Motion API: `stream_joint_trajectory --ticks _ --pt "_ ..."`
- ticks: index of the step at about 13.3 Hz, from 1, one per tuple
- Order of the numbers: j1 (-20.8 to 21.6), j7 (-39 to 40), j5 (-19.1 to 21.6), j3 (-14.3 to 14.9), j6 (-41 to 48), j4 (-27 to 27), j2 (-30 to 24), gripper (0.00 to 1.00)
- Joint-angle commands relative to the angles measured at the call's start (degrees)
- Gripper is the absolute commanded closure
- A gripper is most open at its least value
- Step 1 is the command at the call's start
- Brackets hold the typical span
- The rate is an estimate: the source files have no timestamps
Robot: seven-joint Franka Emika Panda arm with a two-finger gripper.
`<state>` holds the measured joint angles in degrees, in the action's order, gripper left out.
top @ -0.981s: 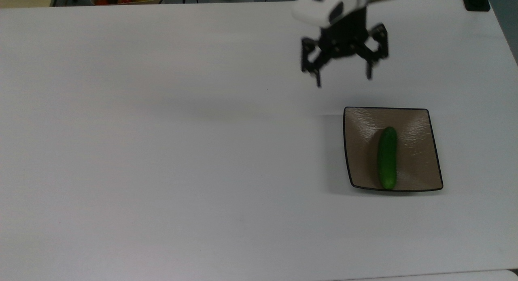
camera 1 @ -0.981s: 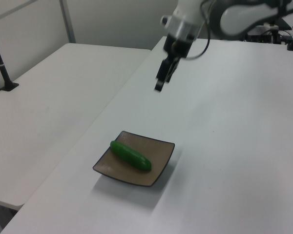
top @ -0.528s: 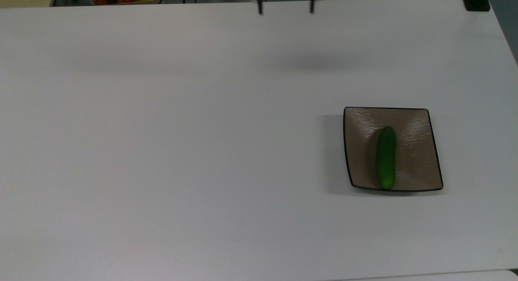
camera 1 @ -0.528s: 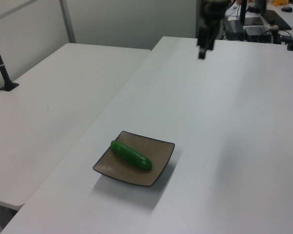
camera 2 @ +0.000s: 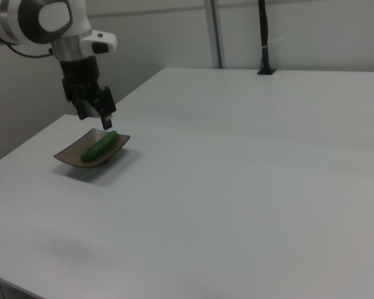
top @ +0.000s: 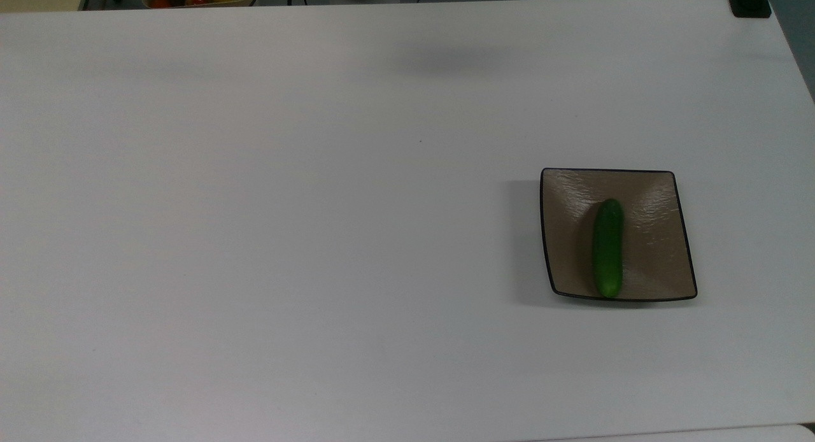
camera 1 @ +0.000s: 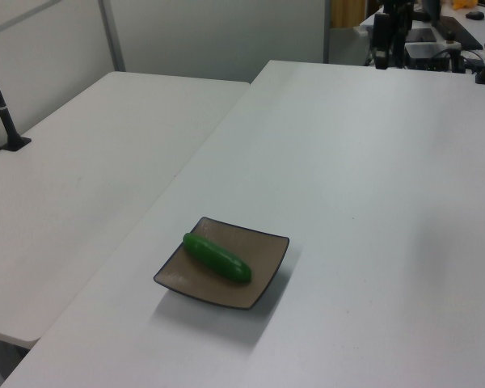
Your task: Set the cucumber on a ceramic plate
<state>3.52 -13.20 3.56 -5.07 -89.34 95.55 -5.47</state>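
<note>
The broad white table [top: 318, 238] carries the square glossy brown ceramic plate [top: 652, 200] near the top view's right edge. In the right view the black two-finger gripper [camera 2: 95, 113] hangs in the air, fingers spread, holding nothing. The small dark green cucumber [top: 608, 248] lies in the plate's dish, one end at the rim. Placement looks done — the next move calls only for keeping clear.
</note>
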Motion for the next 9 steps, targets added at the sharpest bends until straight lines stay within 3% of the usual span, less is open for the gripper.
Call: stream_joint_trajectory --ticks 1,6,9 --pt "-1.41 5.98 -0.4 -0.03 -3.63 5.43 -2.88 0.0" --pt "-2.03 15.81 0.13 2.33 -12.59 5.35 -0.95 0.0" --pt "-2.03 17.24 1.01 3.67 -14.19 5.08 -0.68 0.0"
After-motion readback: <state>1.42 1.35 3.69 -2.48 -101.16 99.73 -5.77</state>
